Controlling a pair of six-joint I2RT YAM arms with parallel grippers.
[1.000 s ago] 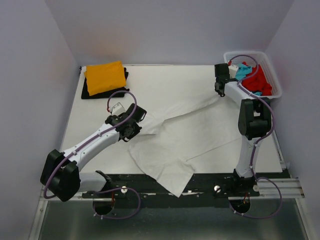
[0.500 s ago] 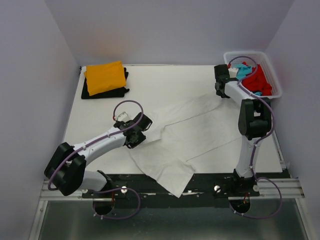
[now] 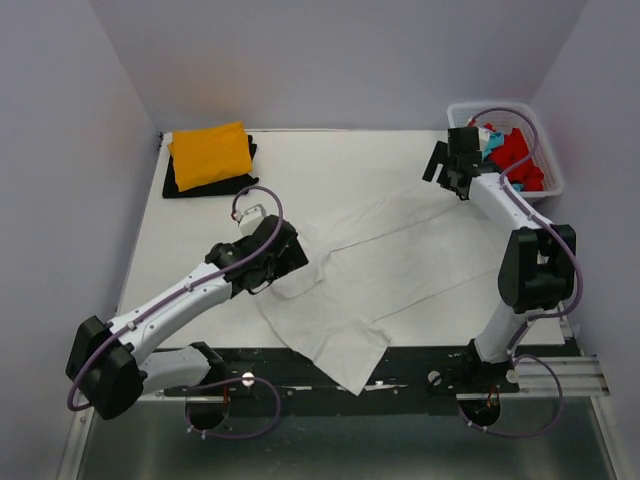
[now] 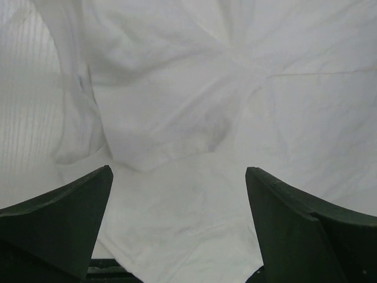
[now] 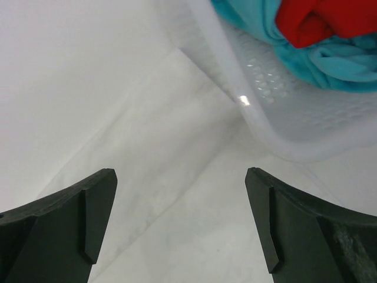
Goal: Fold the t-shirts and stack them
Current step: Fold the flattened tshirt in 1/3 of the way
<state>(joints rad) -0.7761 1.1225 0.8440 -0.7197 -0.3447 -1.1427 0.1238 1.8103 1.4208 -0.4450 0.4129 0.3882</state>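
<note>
Though two look done, only partway through. Folded and stacked at the upper left: orange shirt (image 3: 210, 153) on top of black shirt (image 3: 176, 187). Bunched up in the basket (image 3: 553, 186) at the upper right: red shirt (image 3: 522, 158) and turquoise shirt (image 3: 489, 143). Spread across the middle of the table (image 3: 330, 160), not yet folded: white shirt (image 3: 370, 270), wrinkly, one corner hanging over the bottom edge. Left gripper (image 4: 178, 171) wide apart just above it, holding nothing. Right gripper (image 5: 179, 172) wide apart too, by the basket.

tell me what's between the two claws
The spread white t-shirt lies between the left claw and the right claw; the top external view shows it.
</note>
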